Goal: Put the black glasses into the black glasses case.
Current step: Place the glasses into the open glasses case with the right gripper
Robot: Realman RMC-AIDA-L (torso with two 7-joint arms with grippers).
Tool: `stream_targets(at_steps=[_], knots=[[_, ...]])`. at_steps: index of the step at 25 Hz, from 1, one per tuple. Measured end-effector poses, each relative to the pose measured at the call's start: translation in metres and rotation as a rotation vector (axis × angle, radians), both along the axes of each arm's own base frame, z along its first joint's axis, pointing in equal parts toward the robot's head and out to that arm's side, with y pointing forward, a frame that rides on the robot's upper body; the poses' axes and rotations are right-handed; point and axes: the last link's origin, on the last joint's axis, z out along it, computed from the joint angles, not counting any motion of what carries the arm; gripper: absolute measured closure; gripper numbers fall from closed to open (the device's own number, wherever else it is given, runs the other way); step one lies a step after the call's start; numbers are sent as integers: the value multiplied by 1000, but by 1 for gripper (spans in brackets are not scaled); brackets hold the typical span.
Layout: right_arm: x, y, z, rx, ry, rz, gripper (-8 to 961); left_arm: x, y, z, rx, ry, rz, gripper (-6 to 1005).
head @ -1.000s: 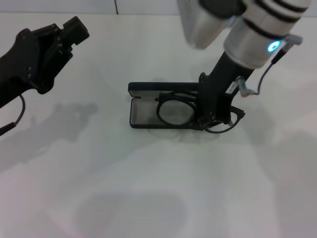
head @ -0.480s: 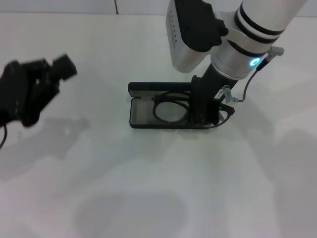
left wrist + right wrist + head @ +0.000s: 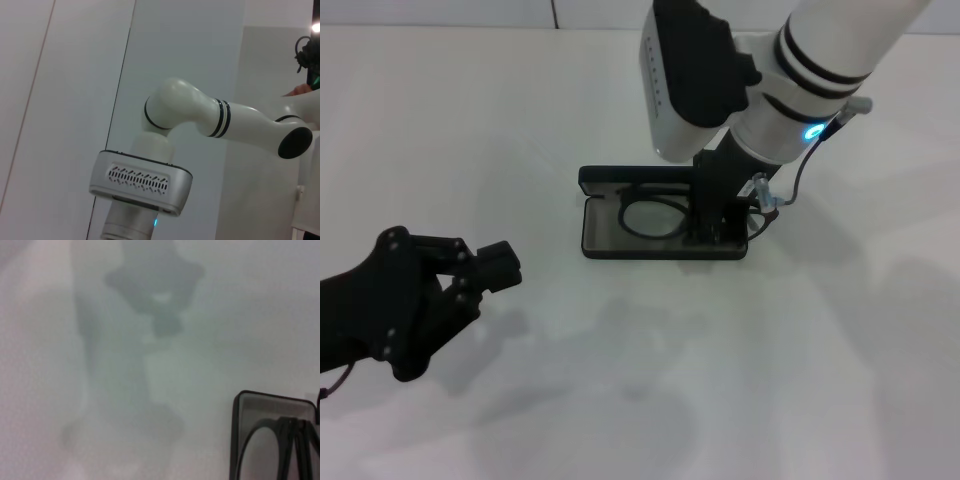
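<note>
The black glasses case [image 3: 592, 232] lies open in the middle of the table, lid [image 3: 630, 178] standing up at the far side, grey lining showing. The black glasses [image 3: 651, 219] are low, mostly over the case tray, one round lens visible on the left part. My right gripper [image 3: 718, 222] points down over the right part of the case, shut on the glasses' right end. The right wrist view shows the case's corner [image 3: 260, 402] and the glasses' frame [image 3: 280, 445]. My left gripper [image 3: 492, 272] hovers at the near left, well away from the case.
White table [image 3: 770, 380] all around, with arm shadows on it. The left wrist view shows mostly my right arm's white links [image 3: 200, 115] against a wall. The table's back edge [image 3: 440, 27] runs along the far side.
My right gripper has carried the glasses leftward, from overhanging the case's right end to mostly over the tray. My left arm has swung from the far left to the near left.
</note>
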Motion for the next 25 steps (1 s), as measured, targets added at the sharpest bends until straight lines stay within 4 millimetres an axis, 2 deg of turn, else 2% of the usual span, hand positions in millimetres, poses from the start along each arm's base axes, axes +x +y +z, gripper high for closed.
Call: stream_targets(at_steps=[9, 25], knots=[[3, 2, -9, 22, -18, 52, 832, 1, -5, -7, 7, -18, 7, 936], [10, 6, -13, 45, -24, 78, 829, 4, -4, -12, 6, -30, 9, 935]])
